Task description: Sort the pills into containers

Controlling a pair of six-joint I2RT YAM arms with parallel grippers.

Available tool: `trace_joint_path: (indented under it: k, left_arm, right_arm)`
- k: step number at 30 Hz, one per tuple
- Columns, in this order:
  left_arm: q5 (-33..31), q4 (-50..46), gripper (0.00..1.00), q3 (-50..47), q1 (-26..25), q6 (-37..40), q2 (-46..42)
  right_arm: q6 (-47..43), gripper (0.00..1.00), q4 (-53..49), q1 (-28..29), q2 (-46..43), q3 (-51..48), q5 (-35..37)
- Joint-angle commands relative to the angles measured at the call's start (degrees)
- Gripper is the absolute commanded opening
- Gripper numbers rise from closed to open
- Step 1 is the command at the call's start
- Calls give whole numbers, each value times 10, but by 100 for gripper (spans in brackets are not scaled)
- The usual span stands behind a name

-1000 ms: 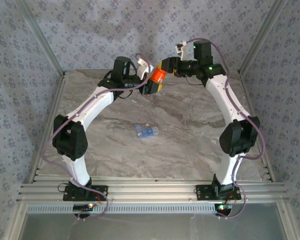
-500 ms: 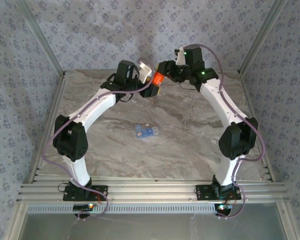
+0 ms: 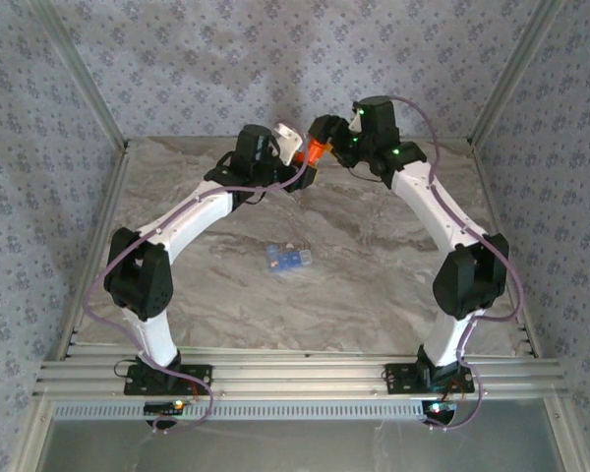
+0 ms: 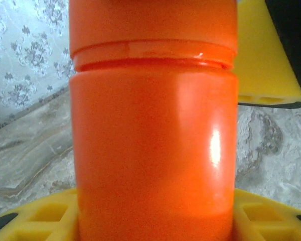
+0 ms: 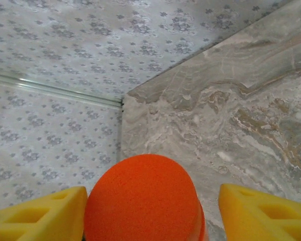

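As we read outward from the near edge of the table (image 3: 374,285), where the two arms are bolted side by side, we first meet the pale blue container (image 3: 287,258). It rests on the marbled surface at mid-depth, between the two arms and well apart from both grippers; it is too small here for us to tell how it lies. Farther back, the arms curve inward and meet near the far edge, where the orange bottle (image 3: 315,153) is raised between them. The left gripper (image 4: 155,223) is closed on the bottle's body: in the left wrist view we see its yellow pads (image 4: 35,221) pressed against either side of the lower wall, and the bottle stands lengthwise before that camera with its cap end farthest from the wrist. The red-orange cap (image 5: 143,201) faces the right gripper (image 5: 150,213), whose jaws stand parted around it. In the right wrist view we note that of its yellow fingers (image 5: 40,216) the left one lies just beside the cap, perhaps touching it, while the other is plainly apart from it, with bare table visible in the gap; this gripper therefore grips nothing. In the left wrist view one of these fingers also appears beside the cap at upper right. Beyond the bottle we see the far strip of the table and then the patterned wall (image 3: 226,59) that closes the workspace.
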Motion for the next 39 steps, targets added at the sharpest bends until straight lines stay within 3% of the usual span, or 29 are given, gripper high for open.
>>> trace_joint_path:
  k: [1,6,10,14,18,28,39]
  left_arm:
    - [8,60,0,12,12,-21,-19]
    - [73,53,0,17,26,-24,-21]
    - [152,25,0,40,40,-32,-12]
    - [199,-47,0,91,42,-18,9]
    - [219,-59,0,101,41,-16,15]
    - [236,-75,0,119,41,-16,28]
    - [236,-79,0,129,41,-15,34]
  right_arm:
    - [25,77,49,-27,-46,7,-56]
    - [-8,81,70,-64,-54,8,-119]
    - [-50,81,72,-93,-15,36,-217]
    - [-140,81,0,-102,46,113,-311]
    - [-210,81,-61,-97,74,157,-320]
    - [-209,78,-45,-77,78,144,-330]
    - [-194,67,-29,-74,77,124,-345]
